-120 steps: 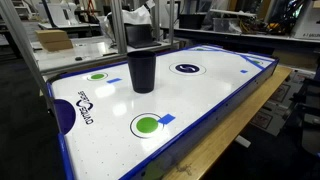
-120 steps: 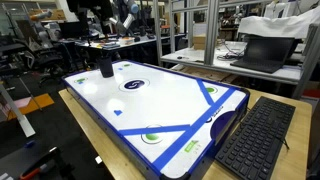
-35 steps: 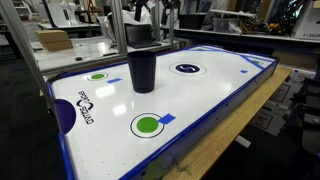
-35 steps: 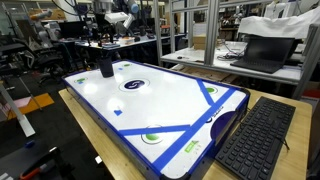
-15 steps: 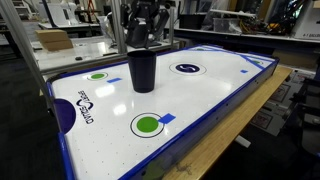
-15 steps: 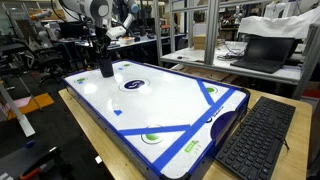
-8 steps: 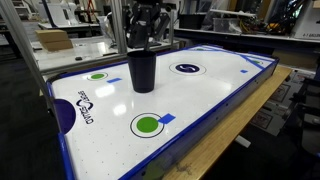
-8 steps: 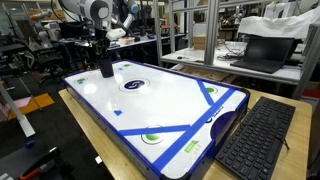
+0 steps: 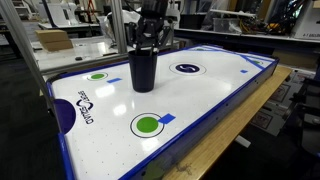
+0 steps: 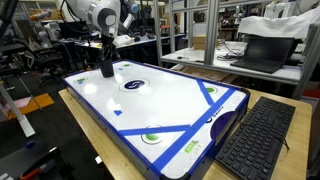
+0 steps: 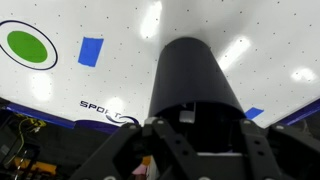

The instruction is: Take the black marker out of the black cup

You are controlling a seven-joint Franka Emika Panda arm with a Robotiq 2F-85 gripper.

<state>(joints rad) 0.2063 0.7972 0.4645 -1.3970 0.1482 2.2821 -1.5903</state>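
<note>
The black cup (image 9: 142,72) stands upright on the white air-hockey table (image 9: 205,100), near its far end in an exterior view (image 10: 105,69). My gripper (image 9: 147,46) hangs straight over the cup with its fingertips down at the rim. In the wrist view the cup (image 11: 195,75) fills the middle and my gripper (image 11: 195,122) reaches into its dark mouth. The black marker cannot be made out in that darkness; only a small grey patch (image 11: 186,116) shows just inside the rim. How far the fingers stand apart inside the cup is hidden.
The table has a raised blue rim (image 9: 200,128) and green circles (image 9: 147,125) printed on it. A keyboard (image 10: 255,140) lies beside the table and a laptop (image 10: 262,50) sits on the desk behind. Metal frame posts (image 9: 117,25) stand close behind the cup.
Over the last second the gripper has sunk a little towards the cup's rim and its fingers have drawn closer together. The cup has not moved.
</note>
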